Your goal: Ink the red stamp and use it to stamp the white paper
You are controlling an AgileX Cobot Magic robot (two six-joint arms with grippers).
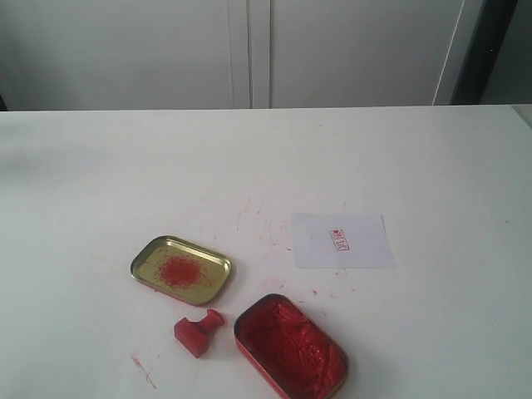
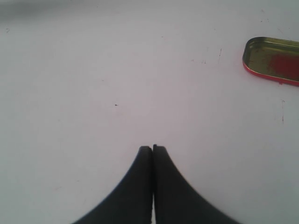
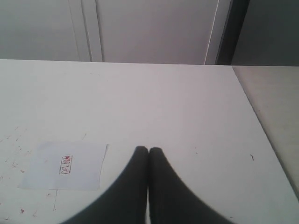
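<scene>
The left gripper (image 2: 153,148) has its fingers pressed together over bare table (image 2: 93,93), with the gold tin (image 2: 273,59) well off to one side. The right gripper (image 3: 148,150) is likewise closed, and the white paper (image 3: 65,166) is far below its tips, off to the left. The red stamp (image 1: 198,331) lies tipped between the gold tin and the tin of red paste (image 1: 291,347).

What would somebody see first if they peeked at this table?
Probably the open tin of bright red paste nearest the camera, with the little red stamp lying tipped over just left of it. Behind the stamp sits a gold tin with a red smudge, and off to the right the white paper already bears a small red print.
</scene>
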